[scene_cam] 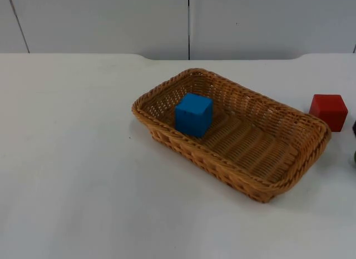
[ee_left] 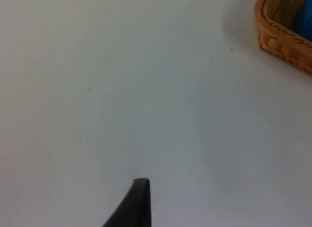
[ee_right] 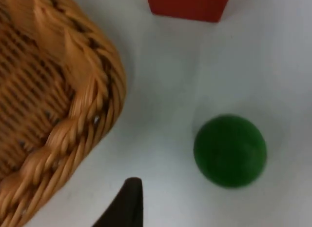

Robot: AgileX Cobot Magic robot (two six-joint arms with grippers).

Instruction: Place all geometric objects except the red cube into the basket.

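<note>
Basket: woven, rectangular, resting on the white desk; its long axis runs diagonally in the top view, from the upper left toward the lower right.
Blue cube: already inside the basket, at its upper-left end, sitting flat with one vertical edge turned toward the camera.
Red cube: on the desk just beside the basket's right end, outside it, where the task wants it left.
Green ball: on the desk near the basket's corner and near the red cube, apart from both; a sphere, so no long axis or heading applies.
Left hand: above bare desk, the basket's corner off to one side; judged to be waiting. Spread or pressed together: cannot tell.
Right hand: above the desk between the basket's rim and the green ball. Finger state: cannot tell.
Remaining work, as judged: the green ball is still outside the basket.
Risk 1: the ball rolls if nudged off-centre, and may run off toward the desk's edge.
Risk 2: a wide approach may knock or pick up the red cube.
Risk 3: a low carry may catch the rim and shift the basket.
</note>
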